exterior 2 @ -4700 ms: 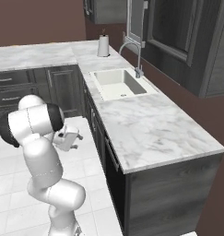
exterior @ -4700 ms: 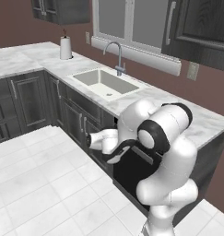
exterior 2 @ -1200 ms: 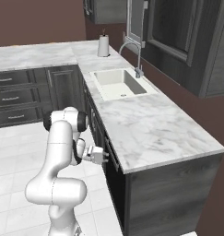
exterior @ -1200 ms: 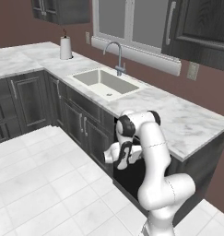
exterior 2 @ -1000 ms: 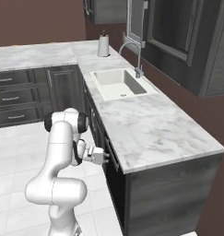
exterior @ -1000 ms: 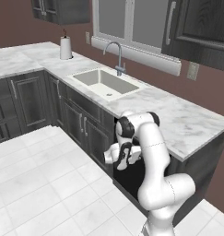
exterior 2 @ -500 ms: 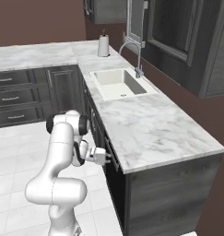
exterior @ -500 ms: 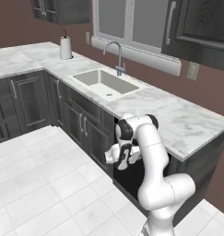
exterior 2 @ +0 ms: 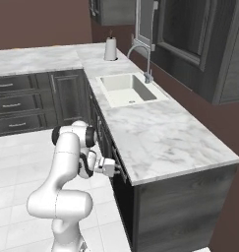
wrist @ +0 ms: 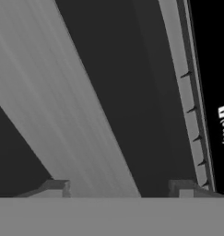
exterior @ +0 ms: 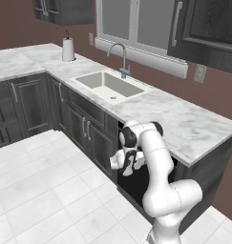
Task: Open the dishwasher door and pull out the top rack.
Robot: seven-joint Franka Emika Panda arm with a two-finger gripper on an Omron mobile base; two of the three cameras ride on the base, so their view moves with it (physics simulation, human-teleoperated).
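Two fingertips (wrist: 56, 188) straddle the grey bar handle (wrist: 62, 115) of the black dishwasher door (wrist: 132, 92); gripper (wrist: 120, 189) spread, grip on bar unclear.

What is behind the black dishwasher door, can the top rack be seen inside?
No. The dishwasher door is closed, so anything behind it is covered. In front of it, its silver handle passes between the gripper fingers.

A white marble L-shaped countertop (exterior: 194, 128) crosses the middle of the left base view, above dark woodgrain cabinets (exterior: 26, 102). A pale rectangular sink (exterior: 105, 86) sits centre, under a grey window (exterior: 136, 21). Brown walls (exterior: 15, 26) fill the upper left; white floor tiles (exterior: 36, 190) the lower left.
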